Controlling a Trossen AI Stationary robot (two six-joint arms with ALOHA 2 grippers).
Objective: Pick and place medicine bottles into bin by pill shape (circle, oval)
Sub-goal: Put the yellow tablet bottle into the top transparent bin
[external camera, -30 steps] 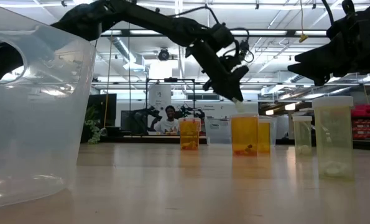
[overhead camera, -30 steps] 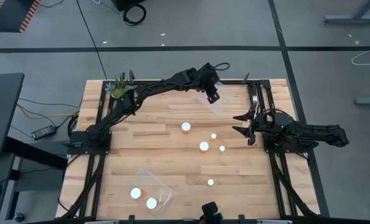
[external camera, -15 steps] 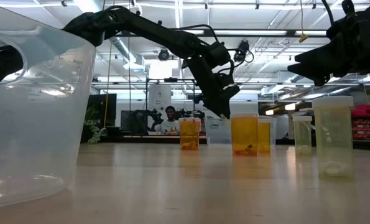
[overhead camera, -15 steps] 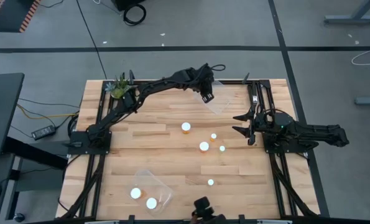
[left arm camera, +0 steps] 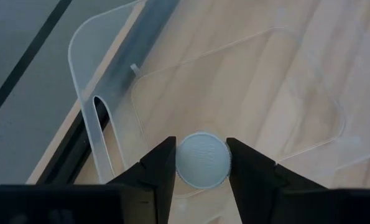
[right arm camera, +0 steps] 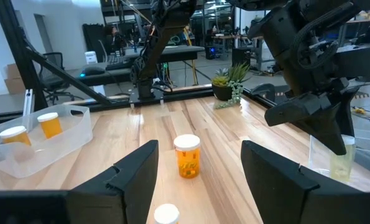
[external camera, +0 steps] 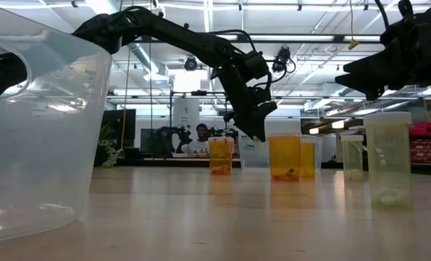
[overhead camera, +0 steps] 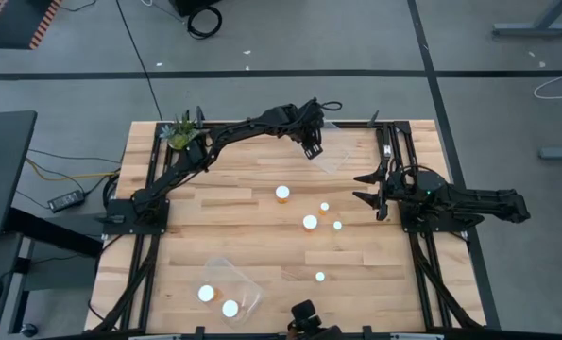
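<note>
1. While our left gripper (overhead camera: 313, 149) is hanging above the clear bin (overhead camera: 330, 151) at the far edge of the table (overhead camera: 214, 217), we are pinching a bottle (left arm camera: 201, 160) between its two fingers (left arm camera: 159, 163) — they are standing partly closed, one against each side of the white cap.
2. Looking down past that cap in the left wrist view, we are seeing the bin's clear floor and its handle cut-out off to the left of the held bottle.
3. We are keeping our right gripper (overhead camera: 366, 187) parked at the right side of the table, its fingers partly open and gripping nothing.
4. We are counting five loose bottles on the wood between the arms: a wider one (overhead camera: 282, 194) nearest the left arm, another wide one (overhead camera: 310, 223) beside it, two narrow ones (overhead camera: 325, 206) (overhead camera: 337, 225) close to the right gripper, and one narrow one (overhead camera: 320, 277) nearer the front edge.
5. We are seeing a second clear bin (overhead camera: 231, 287) at the front left, holding two bottles (overhead camera: 206, 294) (overhead camera: 229, 308) — both upright, caps up.
6. A small green plant (overhead camera: 181, 134) is sitting at the far left corner, well apart from the bottles.
7. In the low view, a person (external camera: 198, 139) is showing in the room beyond the table.
</note>
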